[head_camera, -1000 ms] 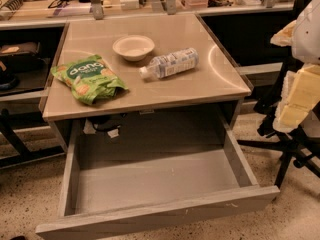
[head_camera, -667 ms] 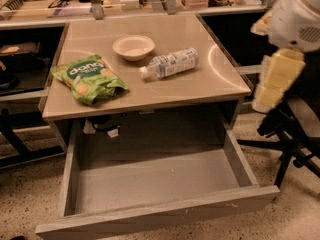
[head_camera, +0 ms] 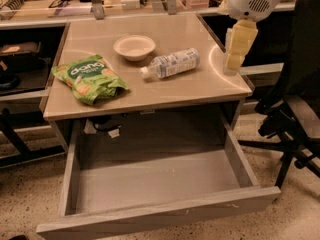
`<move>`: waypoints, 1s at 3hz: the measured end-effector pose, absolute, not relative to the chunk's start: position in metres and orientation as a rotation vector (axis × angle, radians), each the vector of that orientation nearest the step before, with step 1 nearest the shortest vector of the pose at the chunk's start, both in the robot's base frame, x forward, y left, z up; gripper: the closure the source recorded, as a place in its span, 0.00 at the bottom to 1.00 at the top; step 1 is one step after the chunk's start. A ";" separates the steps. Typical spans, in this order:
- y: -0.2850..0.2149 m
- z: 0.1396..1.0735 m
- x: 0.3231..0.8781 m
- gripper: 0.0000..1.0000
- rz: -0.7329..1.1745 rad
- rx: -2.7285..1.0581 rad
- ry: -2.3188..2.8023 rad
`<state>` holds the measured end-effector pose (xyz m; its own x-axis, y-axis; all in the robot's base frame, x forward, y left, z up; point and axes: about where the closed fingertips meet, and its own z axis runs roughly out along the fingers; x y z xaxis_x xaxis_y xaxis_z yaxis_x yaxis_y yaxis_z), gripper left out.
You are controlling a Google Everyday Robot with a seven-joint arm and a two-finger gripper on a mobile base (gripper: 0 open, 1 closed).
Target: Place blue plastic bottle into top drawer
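Observation:
The blue plastic bottle [head_camera: 172,64] lies on its side on the tan tabletop [head_camera: 165,91], white cap pointing left, just right of the bowl. The top drawer [head_camera: 160,215] is pulled wide open below the tabletop, and its grey inside holds only a black cable and white tags at the back left. My gripper [head_camera: 235,51] hangs pale yellow from the white arm head, over the table's right edge. It is to the right of the bottle, apart from it and not touching it.
A white bowl [head_camera: 134,46] and a green snack bag [head_camera: 89,77] sit on the tabletop's left half. A black chair [head_camera: 295,99] stands close on the right. Benches with tools run along the back and left.
My gripper and arm have moved to the left, from beside the table's right side to over its right edge. The bottle, bowl, bag and drawer have not moved.

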<state>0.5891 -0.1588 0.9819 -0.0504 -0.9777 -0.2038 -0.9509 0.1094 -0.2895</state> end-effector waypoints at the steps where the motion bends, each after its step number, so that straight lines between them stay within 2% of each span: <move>1: -0.136 0.980 0.630 0.00 -0.113 -1.940 2.008; 3: -0.091 0.951 0.680 0.00 -0.068 -2.029 1.958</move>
